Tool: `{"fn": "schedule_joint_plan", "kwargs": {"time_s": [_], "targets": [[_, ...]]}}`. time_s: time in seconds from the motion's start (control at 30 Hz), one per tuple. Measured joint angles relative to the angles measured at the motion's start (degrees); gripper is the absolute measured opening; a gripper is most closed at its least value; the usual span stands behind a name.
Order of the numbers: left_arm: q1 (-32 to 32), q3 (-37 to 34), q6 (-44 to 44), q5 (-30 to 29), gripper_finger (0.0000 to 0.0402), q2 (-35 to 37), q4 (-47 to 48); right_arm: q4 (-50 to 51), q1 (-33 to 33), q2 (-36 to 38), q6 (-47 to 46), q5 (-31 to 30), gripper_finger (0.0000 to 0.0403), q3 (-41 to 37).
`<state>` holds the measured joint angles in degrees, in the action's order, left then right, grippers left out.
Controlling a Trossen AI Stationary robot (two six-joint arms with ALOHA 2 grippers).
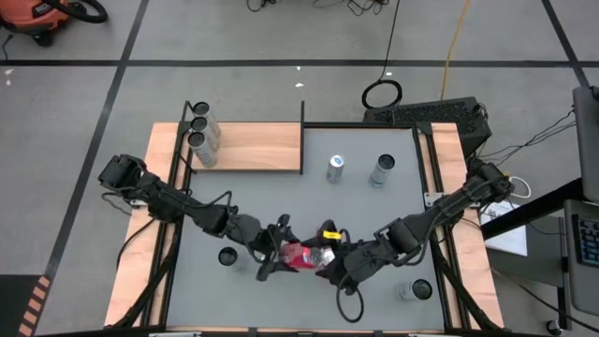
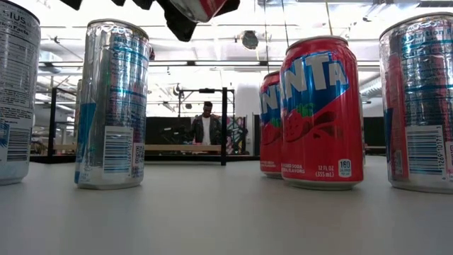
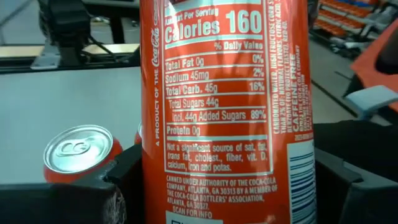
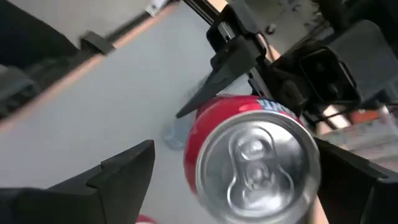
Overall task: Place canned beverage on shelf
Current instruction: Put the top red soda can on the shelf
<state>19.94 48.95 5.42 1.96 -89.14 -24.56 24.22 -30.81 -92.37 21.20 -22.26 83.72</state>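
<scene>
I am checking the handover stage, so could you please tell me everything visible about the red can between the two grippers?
The red can is a strawberry-soda can of shiny metal with a silver top and pull tab, a white nutrition panel and a barcode printed on its side. It is lifted off the grey table, lying tilted between both arms near the table's front. The left gripper holds its body, dark fingers on each side. The right gripper stands open around its top end; contact there cannot be told.

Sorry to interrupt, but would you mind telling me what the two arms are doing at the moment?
Both grippers meet over the table's near middle around one red soda can. The left gripper has its jaws closed on the can; the right gripper has its jaws open beside it, as in a handover. The shelf at the far left already holds three silver cans.
</scene>
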Motion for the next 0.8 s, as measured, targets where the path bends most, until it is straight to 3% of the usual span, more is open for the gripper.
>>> {"fn": "schedule_joint_plan", "kwargs": {"time_s": [0.17, 0.43, 0.57, 0.8], "targets": [[-0.91, 0.00, 0.25, 3.58, 0.0290, 0.00, 0.01, -0.50, 0.07, -0.89, 3.11, -1.65, 0.0341, -0.02], [-1.62, 0.00, 0.02, 5.65, 0.0290, 0.00, 0.21, -1.02, 0.78, -1.02, 7.39, -1.38, 0.0272, -0.02], [-1.59, 0.00, -0.89, 5.61, 0.0290, 0.00, 0.59, -1.05, 1.91, -1.50, 6.98, 1.72, 0.0248, 0.01], [-1.88, 0.00, -1.31, 6.05, 0.0290, -0.02, 2.01, -1.24, 2.29, -2.30, 5.76, 2.68, 0.0264, 0.00]]}}
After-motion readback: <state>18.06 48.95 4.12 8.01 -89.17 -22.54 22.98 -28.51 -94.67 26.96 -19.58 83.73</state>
